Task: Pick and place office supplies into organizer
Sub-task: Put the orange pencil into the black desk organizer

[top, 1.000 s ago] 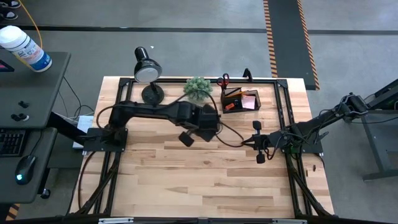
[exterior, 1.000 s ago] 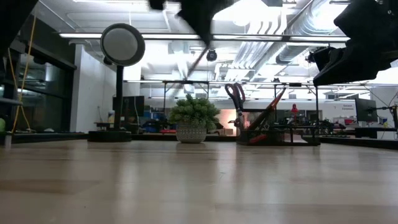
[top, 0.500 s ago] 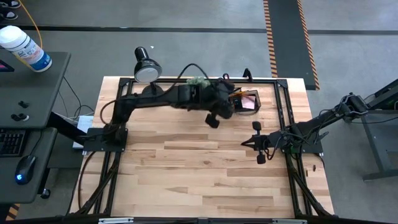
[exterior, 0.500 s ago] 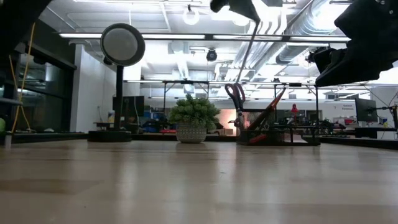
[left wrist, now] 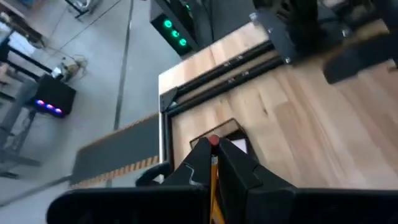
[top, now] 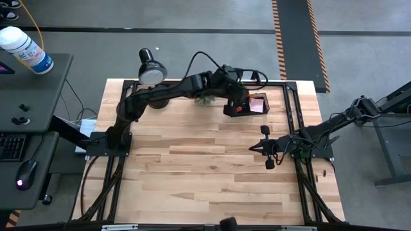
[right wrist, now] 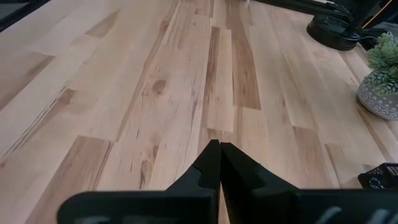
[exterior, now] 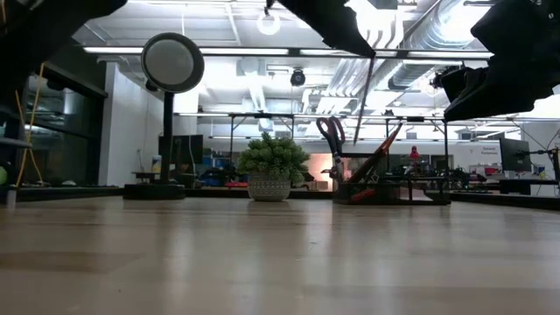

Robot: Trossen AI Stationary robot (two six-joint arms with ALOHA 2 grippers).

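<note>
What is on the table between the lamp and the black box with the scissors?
The little green plant in its pot stands between the lamp and the organizer; the low view shows it best.

L tool [top: 232, 108] over organizer [top: 255, 104].

No text, label, brand or number can be read in any of the views. A white bottle [top: 24, 48] with a blue label is seen on the side desk, but the print on it is too small to be made out. Signs in the room behind the table cannot be read either.
</note>
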